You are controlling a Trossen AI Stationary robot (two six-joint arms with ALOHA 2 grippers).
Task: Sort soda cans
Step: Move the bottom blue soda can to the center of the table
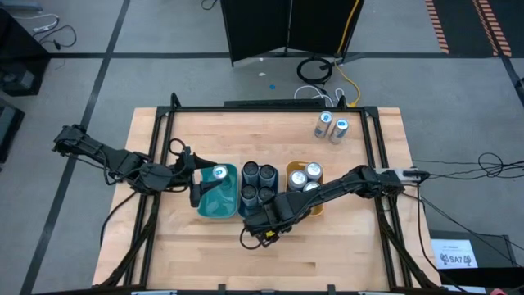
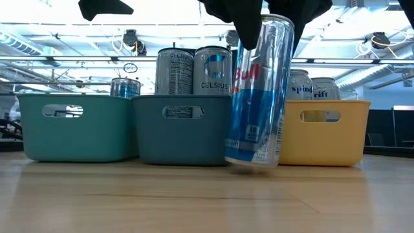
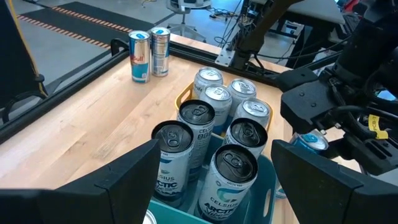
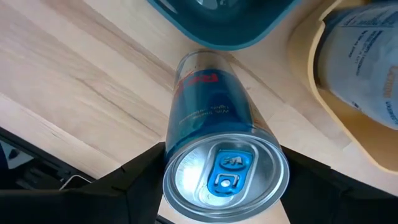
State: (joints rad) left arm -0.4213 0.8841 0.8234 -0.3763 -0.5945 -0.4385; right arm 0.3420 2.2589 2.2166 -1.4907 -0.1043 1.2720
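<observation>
Your right tool (image 2: 259, 22) pinches a blue-and-silver soda can (image 2: 257, 90) at its top, tilted, low centre in the high view, before the bins. Your left tool (image 1: 196, 176) hangs spread over the teal bin (image 1: 214, 205).

The tilted blue-and-silver can (image 2: 257, 97) in the low view reads "Bull" in red letters. Behind it, a can (image 2: 214, 71) in the middle bin carries "CELSIUS", and two cans (image 2: 301, 83) in the yellow bin show "Spind" and "rift". In the left wrist view the nearest dark-topped can (image 3: 229, 185) reads "CELSIUS ARCTIC", and its neighbour (image 3: 171, 163) "ARCTIC".
</observation>
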